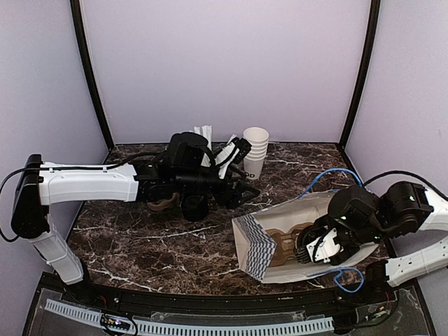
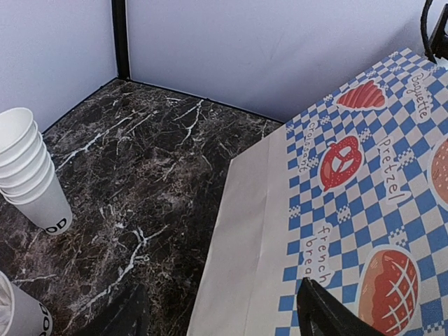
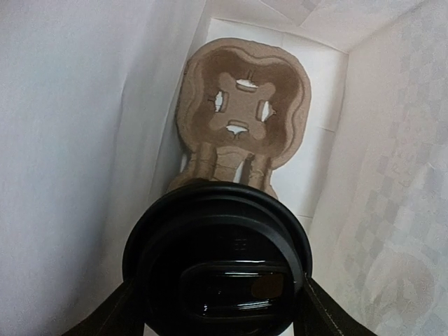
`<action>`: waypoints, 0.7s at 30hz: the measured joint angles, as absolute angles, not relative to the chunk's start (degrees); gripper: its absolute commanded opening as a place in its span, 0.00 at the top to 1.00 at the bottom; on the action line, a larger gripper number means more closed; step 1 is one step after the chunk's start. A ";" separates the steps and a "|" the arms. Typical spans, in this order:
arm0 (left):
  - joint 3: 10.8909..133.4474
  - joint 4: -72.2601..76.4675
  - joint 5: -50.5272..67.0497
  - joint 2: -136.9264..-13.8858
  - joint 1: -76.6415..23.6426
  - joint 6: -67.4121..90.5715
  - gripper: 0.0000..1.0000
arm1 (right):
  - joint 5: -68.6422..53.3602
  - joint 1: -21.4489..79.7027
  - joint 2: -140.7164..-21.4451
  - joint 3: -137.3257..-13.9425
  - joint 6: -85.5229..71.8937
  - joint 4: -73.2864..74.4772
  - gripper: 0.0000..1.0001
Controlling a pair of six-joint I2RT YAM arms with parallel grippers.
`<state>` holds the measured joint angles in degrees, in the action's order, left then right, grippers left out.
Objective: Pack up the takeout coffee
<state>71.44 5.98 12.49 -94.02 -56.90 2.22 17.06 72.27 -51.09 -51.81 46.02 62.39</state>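
Lavender walls enclose a dark marbled tabletop point(image 1: 140, 238) where a paper bag point(image 1: 290, 274) lies on its side. Left end effector point(image 2: 224, 315) hangs spread and empty above it — right end effector point(image 3: 217, 315), inside, clamps the takeout coffee point(image 3: 217, 259) just short of the pulp carrier point(image 3: 245, 105), only its black lid point(image 3: 210, 224) showing.

One paper bag point(image 1: 255, 248) lies at four o'clock on the table point(image 1: 154, 238), with one brown pulp carrier point(image 3: 245, 105) and one black lid point(image 3: 217, 259) inside it. At twelve o'clock stands one stack of white cups point(image 1: 255, 150), their exact number unclear. One further white cup point(image 2: 17, 315) shows near it.
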 measured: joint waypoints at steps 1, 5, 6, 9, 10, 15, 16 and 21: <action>71.29 6.00 13.06 -94.28 -56.90 2.39 0.25 | 17.65 72.27 -50.85 -51.79 46.17 62.08 0.47; 70.96 6.79 15.94 -94.98 -56.90 3.25 0.27 | 19.07 72.34 -48.03 -51.83 46.70 61.30 0.47; 70.96 7.14 16.82 -95.07 -56.90 3.40 0.27 | 19.46 72.34 -47.33 -51.92 46.78 61.32 0.47; 70.96 8.10 19.49 -95.37 -56.90 3.70 0.28 | 21.10 72.36 -46.50 -52.27 46.92 60.95 0.48; 70.96 8.38 20.45 -95.53 -56.90 3.73 0.29 | 21.93 72.36 -46.41 -52.27 46.92 60.71 0.48; 70.96 9.63 24.67 -95.79 -56.90 3.64 0.30 | 24.36 72.36 -44.03 -50.61 46.94 59.24 0.49; 70.96 10.07 25.47 -95.79 -56.90 3.53 0.30 | 24.71 72.38 -42.94 -50.00 47.22 59.24 0.48; 70.76 11.09 28.18 -95.42 -57.21 1.37 0.30 | 27.18 72.38 -39.72 -47.40 49.21 57.69 0.49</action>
